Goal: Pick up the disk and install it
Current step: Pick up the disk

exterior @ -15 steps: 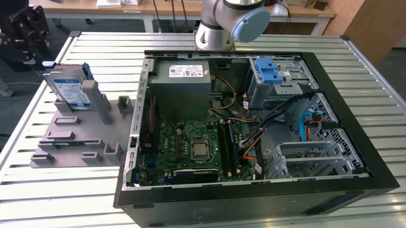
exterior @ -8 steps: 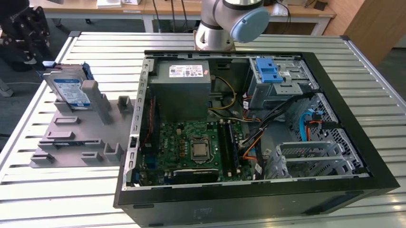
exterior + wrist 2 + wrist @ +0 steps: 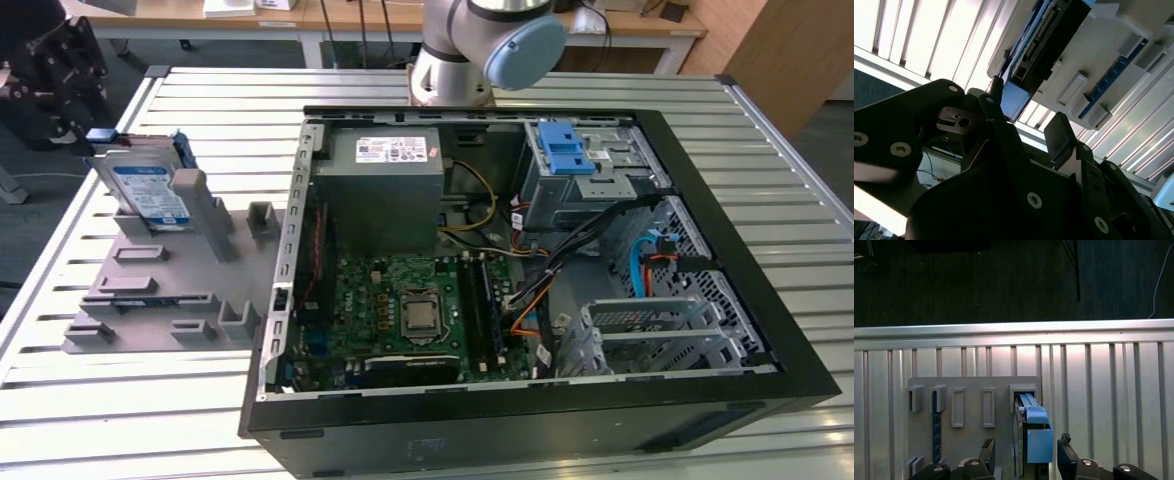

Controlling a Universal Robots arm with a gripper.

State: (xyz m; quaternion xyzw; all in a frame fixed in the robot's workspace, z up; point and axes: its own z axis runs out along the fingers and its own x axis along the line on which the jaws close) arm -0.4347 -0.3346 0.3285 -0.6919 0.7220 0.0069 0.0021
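The disk [image 3: 147,190] stands on edge in a slot at the far end of a grey fixture plate [image 3: 134,300], on the exterior view's left. It is silver with a blue-and-white label and a blue carrier. My gripper [image 3: 74,120] hangs dark just above and beside it. In the first wrist view the disk's blue end [image 3: 1036,440] lies between my two black fingers [image 3: 986,450], and the gripper [image 3: 1025,447] is open, straddling it with a gap on each side. In the second wrist view the gripper [image 3: 1026,102] sits close under the disk [image 3: 1044,40].
An open computer case [image 3: 747,230] lies on the slatted metal table [image 3: 200,90]. Inside are a silver cage with a blue latch [image 3: 574,160], a grey box with a white sticker [image 3: 387,190] and a motherboard [image 3: 414,300]. The table edge [image 3: 1014,330] borders dark floor beyond the fixture.
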